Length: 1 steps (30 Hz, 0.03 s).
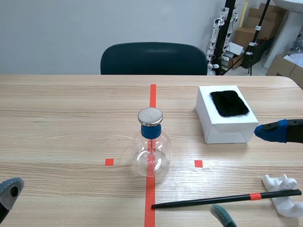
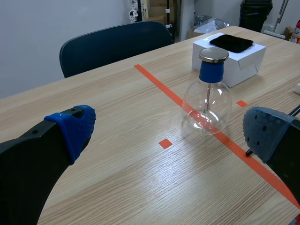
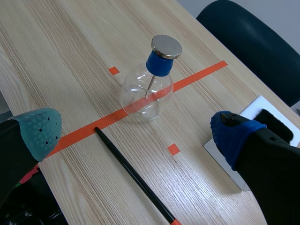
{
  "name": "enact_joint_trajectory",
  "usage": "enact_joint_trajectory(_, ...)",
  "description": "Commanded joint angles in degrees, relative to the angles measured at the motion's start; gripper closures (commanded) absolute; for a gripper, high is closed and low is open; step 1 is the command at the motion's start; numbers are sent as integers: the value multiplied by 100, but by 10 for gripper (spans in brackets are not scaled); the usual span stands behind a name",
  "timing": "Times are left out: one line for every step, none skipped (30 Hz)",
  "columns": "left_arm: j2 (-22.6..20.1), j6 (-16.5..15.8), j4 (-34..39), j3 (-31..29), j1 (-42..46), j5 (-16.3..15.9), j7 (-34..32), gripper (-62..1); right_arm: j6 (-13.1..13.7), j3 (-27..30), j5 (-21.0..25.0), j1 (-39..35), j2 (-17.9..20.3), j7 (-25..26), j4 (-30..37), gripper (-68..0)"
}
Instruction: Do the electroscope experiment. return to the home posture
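My left gripper (image 2: 168, 133) and right gripper (image 3: 136, 131): both wide, empty. Electroscope (image 1: 151, 146) frame centre on tape; black rod (image 1: 222, 199) lower right; white box (image 1: 222, 124) right of centre.

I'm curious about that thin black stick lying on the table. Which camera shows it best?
The scene view: the black rod lies there whole, its orange-banded end resting on a white holder. The right wrist view cuts it off at that band; the left wrist view shows barely a sliver.
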Motion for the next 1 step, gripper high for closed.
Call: enact_joint_trajectory(0,26,98,-15,15,-59,-85,-623,-2,11,85,-11,-22,63,37,-679)
